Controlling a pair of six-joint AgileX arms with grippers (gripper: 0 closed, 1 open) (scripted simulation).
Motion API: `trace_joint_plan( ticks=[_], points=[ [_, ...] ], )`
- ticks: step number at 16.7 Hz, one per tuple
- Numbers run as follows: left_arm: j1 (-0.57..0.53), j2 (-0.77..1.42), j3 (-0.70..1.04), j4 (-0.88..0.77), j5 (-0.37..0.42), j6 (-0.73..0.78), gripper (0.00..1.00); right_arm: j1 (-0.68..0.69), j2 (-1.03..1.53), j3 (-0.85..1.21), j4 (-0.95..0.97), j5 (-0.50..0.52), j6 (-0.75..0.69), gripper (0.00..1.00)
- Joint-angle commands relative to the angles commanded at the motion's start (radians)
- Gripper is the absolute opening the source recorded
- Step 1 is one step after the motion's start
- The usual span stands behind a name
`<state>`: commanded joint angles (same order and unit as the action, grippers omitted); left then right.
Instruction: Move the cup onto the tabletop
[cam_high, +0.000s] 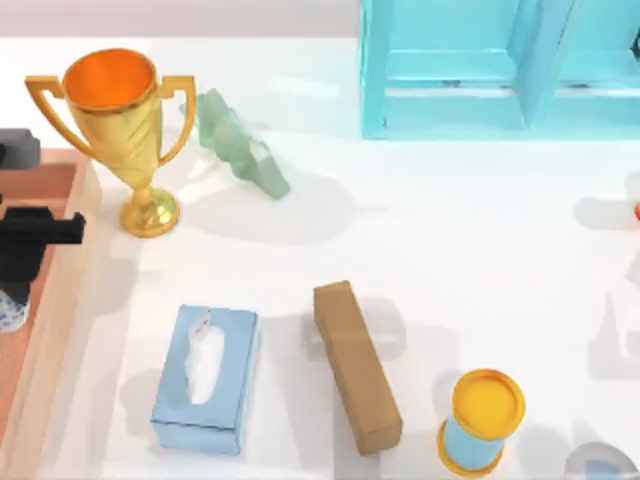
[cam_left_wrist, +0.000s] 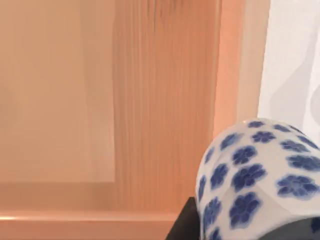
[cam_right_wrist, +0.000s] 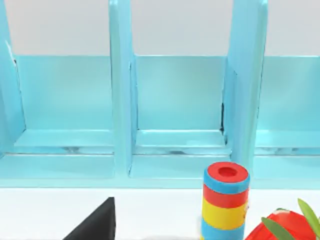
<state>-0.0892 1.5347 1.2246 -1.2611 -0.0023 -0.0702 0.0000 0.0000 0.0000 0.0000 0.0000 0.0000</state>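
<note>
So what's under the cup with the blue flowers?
Under the flowered cup lies the wooden tray, its floor and raised edge showing beside the white tabletop. The left gripper is over that tray at the table's left. The spot right beneath the cup is hidden by the cup itself.

Left gripper (cam_high: 30, 240): matte black, blocky, flat-faced housing with squared edges and no visible markings, cables or screws on its surfaces.

My left arm's black two-finger gripper (cam_high: 20, 255) reaches in from the top view's left edge, low over that side; in the left wrist view a dark part of it lies against a rounded white, blue-flowered cup (cam_left_wrist: 260, 185). A black finger (cam_right_wrist: 95, 222) of my right gripper pokes into the right wrist view
</note>
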Motion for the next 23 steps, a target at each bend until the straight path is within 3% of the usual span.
trace_joint_plan(
  ticks=[3,6,18,23],
  points=[
    [-0.063,0.005,0.011,-0.003,-0.001,-0.062,0.0,0.0,0.0,0.0,0.0,0.0,0.0,1.0],
    [-0.202,0.018,0.034,-0.009,-0.002,-0.2,0.0,0.0,0.0,0.0,0.0,0.0,0.0,1.0],
    [-0.968,0.13,0.151,-0.015,-0.003,-0.966,0.0,0.0,0.0,0.0,0.0,0.0,0.0,1.0],
    [-1.104,0.158,0.171,-0.013,-0.004,-1.101,0.0,0.0,0.0,0.0,0.0,0.0,0.0,1.0]
  ],
)
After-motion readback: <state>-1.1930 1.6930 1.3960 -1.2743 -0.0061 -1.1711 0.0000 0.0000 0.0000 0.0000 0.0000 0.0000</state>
